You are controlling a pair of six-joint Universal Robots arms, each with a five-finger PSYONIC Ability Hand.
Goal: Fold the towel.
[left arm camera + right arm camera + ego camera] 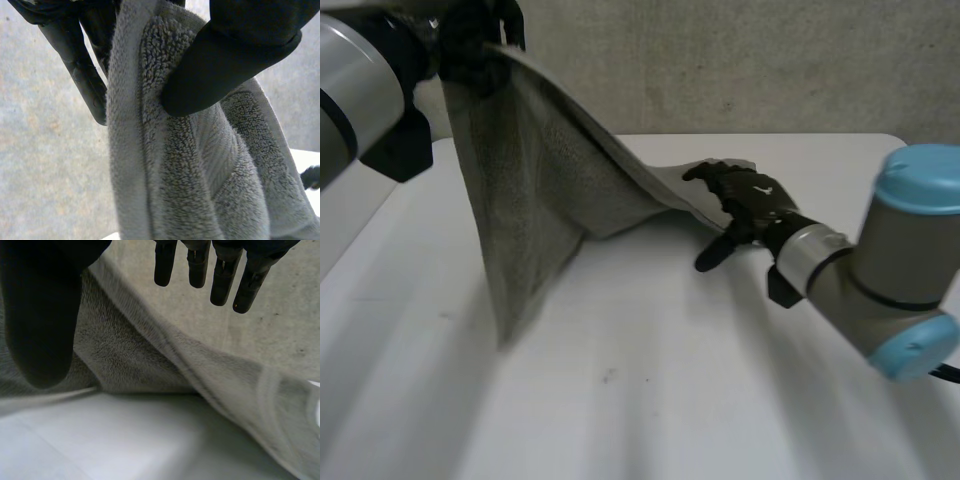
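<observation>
aloft, towel [535, 190] in left robot hand [230, 55]

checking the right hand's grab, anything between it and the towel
Nothing visible does. The right hand sits open right at the towel's low end by the table, with only cloth before its fingers. The left hand pinches the raised end.

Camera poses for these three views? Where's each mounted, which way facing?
Head view: behind, between the arms, looking down at the table; both arms, left hand, right hand show.
Left wrist view: on left wrist, along the palm; own hand pinches the raised towel.
Right wrist view: on right wrist, along the palm; own straight fingers before the towel's low end.
Shared: the towel.
</observation>
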